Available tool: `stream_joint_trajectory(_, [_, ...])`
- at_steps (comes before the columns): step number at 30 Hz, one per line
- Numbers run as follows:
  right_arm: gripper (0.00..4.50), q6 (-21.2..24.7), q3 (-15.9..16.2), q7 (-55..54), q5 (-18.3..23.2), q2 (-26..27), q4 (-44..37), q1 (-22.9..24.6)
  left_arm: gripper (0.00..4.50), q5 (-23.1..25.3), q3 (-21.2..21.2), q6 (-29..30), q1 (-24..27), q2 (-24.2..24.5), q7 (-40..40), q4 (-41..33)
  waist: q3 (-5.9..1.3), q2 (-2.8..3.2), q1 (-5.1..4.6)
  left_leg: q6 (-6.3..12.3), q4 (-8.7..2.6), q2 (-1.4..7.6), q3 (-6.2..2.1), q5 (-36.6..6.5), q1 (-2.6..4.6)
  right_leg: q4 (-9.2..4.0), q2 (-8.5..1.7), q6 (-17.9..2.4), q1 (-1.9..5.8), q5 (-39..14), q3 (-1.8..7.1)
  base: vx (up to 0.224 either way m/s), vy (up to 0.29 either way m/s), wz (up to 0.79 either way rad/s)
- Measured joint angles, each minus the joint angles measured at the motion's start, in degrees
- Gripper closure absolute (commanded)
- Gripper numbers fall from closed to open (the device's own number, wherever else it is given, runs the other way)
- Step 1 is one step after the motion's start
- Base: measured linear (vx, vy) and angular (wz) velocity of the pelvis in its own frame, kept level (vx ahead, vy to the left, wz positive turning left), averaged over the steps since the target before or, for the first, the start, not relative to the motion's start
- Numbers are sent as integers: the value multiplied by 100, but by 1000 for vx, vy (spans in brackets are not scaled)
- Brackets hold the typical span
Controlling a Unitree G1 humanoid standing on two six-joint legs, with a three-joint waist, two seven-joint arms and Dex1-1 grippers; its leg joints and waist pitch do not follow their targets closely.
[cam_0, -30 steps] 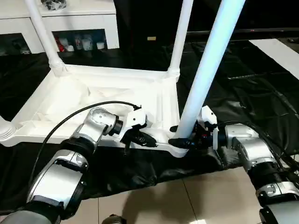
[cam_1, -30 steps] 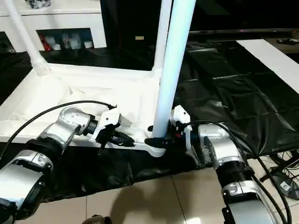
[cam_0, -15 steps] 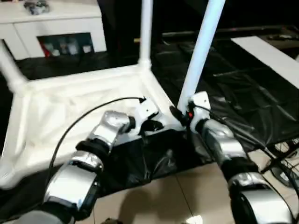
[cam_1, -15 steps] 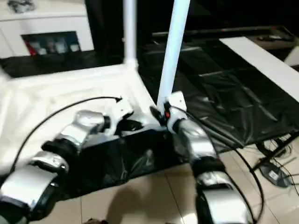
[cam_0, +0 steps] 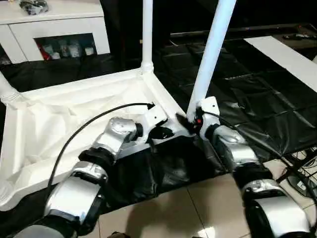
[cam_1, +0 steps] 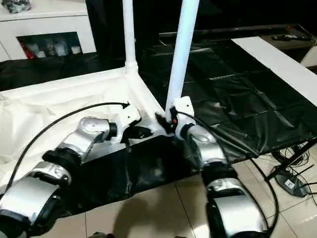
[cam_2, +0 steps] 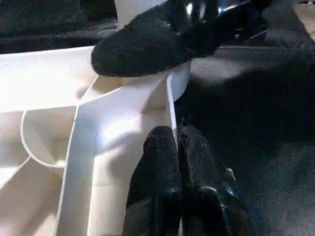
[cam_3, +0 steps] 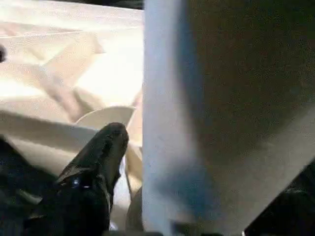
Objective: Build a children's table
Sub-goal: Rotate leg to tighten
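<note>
At the near corner of the upturned top (cam_0: 59,129) on black sheeting — your right gripper (cam_0: 190,121) straddles the leg (cam_0: 210,54) at its socket; left gripper (cam_0: 166,133), pinched shut, presses the rim. Leg-seating step, I'd judge — next, push it home squarely.

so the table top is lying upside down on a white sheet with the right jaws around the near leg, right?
Not quite: the sheet under the table top is black, not white, as the left eye view shows. The right gripper does have its jaws around the near leg.
</note>
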Motion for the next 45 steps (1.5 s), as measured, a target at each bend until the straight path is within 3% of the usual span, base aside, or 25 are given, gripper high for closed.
stream_joint_trajectory(6, [137, 91, 337, 2172, 264, -646, -603, 325, 450, -164, -34, -250, 23, 342, -1089, -7, 6, 9, 121, 1, -12, 8, 0, 1, -20, -4, 5, -1, -14, -4, -15, 0, 0, 0])
stream_joint_trajectory(12, [153, 561, 700, 3612, 516, -999, -1139, 542, 450, -198, -187, -420, 27, 598, -1991, -8, 7, 14, 191, 1, 2, 6, 1, 1, -25, -1, 0, -5, -8, -2, -10, 0, 0, 0])
stream_joint_trajectory(21, [223, 651, 854, 4111, 562, -1072, -1412, 672, 450, -201, -304, -458, 27, 700, -2563, -49, 7, 14, 194, 1, 3, 6, 9, 1, -25, 1, -2, -11, -4, 2, -4, 0, 0, 0])
stream_joint_trajectory(30, [242, 732, 894, 4127, 589, -1079, -1689, 769, 450, -213, -309, -509, 28, 738, -2691, -64, 5, 17, 202, 1, 3, 6, 10, 1, -22, 4, -2, -11, -4, 2, -4, 0, 0, 0])
stream_joint_trajectory(35, [244, 612, 610, 2805, 465, -676, -1268, 644, 450, -145, -246, -341, 23, 715, -1806, -37, 5, 19, 153, -1, 2, 6, 10, 1, -1, 19, -2, -14, -2, 4, 0, 0, 0, 0])
stream_joint_trajectory(41, [253, 474, 118, 79, 229, -32, -486, 196, 450, 19, -21, 118, -56, 206, -249, 13, 8, 10, -37, -4, 6, 0, 7, 3, 6, -7, -3, -13, -14, 3, 10, 0, 0, 0])
stream_joint_trajectory(45, [254, 453, -24, -942, 181, 181, -259, 32, 450, 16, 71, 286, -57, -96, 316, 13, 7, 9, -46, -4, 6, -2, 8, 3, 7, -4, -3, -14, -13, 7, 14, 0, 0, 0])
